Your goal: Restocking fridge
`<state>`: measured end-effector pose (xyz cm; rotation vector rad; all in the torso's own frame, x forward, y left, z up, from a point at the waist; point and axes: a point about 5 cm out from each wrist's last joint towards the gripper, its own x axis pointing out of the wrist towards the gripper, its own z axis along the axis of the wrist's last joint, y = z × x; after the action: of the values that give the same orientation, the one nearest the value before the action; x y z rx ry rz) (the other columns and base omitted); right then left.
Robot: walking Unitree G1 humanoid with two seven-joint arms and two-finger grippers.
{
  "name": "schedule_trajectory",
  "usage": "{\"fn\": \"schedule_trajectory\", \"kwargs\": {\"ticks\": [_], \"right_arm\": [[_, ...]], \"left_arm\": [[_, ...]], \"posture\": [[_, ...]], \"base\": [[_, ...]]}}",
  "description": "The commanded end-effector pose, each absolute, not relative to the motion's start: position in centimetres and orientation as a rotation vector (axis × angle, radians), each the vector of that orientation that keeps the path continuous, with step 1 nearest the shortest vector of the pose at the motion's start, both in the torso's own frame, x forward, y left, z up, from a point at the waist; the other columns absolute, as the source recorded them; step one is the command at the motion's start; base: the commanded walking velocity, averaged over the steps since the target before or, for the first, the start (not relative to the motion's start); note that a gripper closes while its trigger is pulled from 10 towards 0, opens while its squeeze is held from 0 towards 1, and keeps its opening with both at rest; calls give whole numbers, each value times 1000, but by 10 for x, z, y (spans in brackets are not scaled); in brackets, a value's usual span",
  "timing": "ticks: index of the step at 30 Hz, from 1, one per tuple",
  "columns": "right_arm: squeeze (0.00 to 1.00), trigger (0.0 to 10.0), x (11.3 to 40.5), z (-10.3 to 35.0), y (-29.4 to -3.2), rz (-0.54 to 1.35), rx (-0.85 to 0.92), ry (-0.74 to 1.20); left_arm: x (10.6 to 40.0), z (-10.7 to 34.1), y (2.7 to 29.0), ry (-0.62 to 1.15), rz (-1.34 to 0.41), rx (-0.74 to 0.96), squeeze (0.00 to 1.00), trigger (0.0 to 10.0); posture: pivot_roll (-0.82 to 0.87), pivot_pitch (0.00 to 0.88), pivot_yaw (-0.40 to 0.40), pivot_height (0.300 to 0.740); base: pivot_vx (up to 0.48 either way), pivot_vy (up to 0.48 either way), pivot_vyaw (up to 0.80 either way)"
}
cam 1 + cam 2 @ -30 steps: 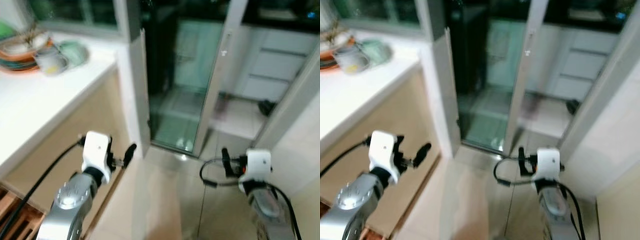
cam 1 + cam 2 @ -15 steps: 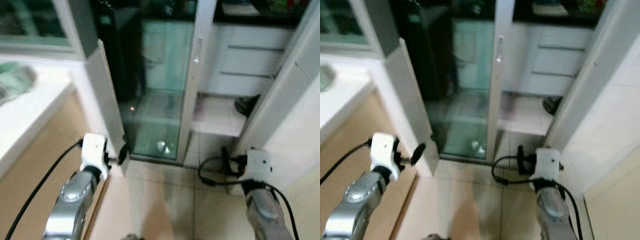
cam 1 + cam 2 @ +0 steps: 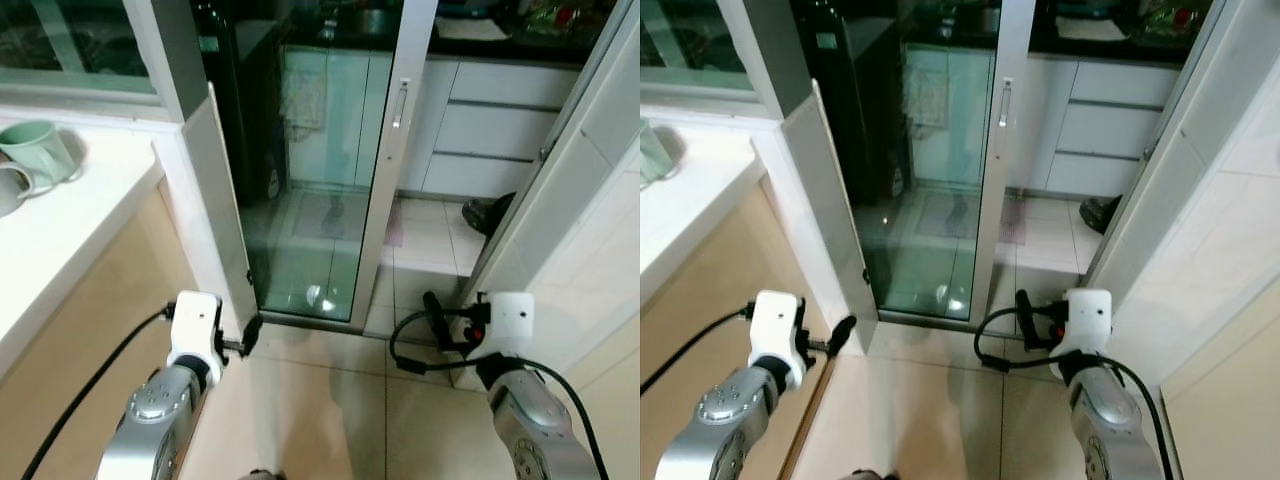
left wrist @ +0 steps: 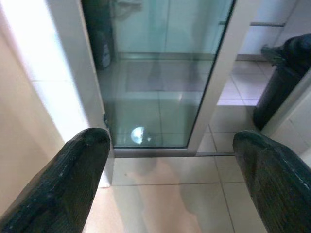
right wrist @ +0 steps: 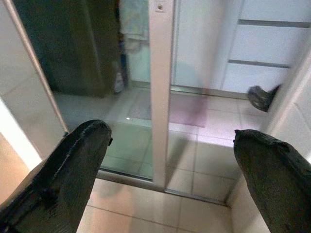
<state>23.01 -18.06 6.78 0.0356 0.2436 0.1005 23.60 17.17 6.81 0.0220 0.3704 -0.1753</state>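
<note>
Facing a glass door (image 3: 330, 170), both my arms held low, nothing in either gripper.

I am standing on a tiled floor (image 3: 320, 410) and looking down at the door, whose pale frame (image 3: 392, 160) is carrying a handle (image 3: 402, 103). My left gripper (image 4: 170, 179) is hanging with its fingers (image 4: 73, 184) spread wide, released, just beside the lower end of the counter (image 3: 70, 220). My right gripper (image 5: 167, 184) is likewise gaping, pointing toward the frame. Two mugs (image 3: 30, 160) are sitting near the counter's far edge. White drawers (image 3: 500, 130) are showing beyond the glass, with a dark shoe (image 3: 490, 212) lying on the tiles below them. I am seeing no fridge that I can tell.
</note>
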Motion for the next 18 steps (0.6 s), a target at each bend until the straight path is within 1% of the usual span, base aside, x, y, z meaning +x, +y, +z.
{"fn": "schedule_trajectory", "kwargs": {"ticks": [1, 4, 9, 18], "right_arm": [[1000, 10000, 232, 65, -183, 103, 21, 266], [1000, 10000, 234, 55, -190, 78, 3, 295], [1000, 10000, 235, 46, -194, 64, -11, 322], [1000, 10000, 237, 41, -197, 67, 2, 313]], "left_arm": [[239, 71, 171, 365, -170, 49, 0, 10000], [248, 75, 177, 353, -141, 66, 0, 10000], [251, 75, 181, 352, -133, 77, 0, 10000], [254, 80, 175, 328, -144, 95, 0, 10000]], "posture": [[-180, 0, 14, 727], [-180, 0, 16, 727], [-180, 0, 17, 727], [-184, 0, 22, 727]], "base": [[0, 0, 0], [0, 0, 0], [0, 0, 0], [0, 0, 0]]}}
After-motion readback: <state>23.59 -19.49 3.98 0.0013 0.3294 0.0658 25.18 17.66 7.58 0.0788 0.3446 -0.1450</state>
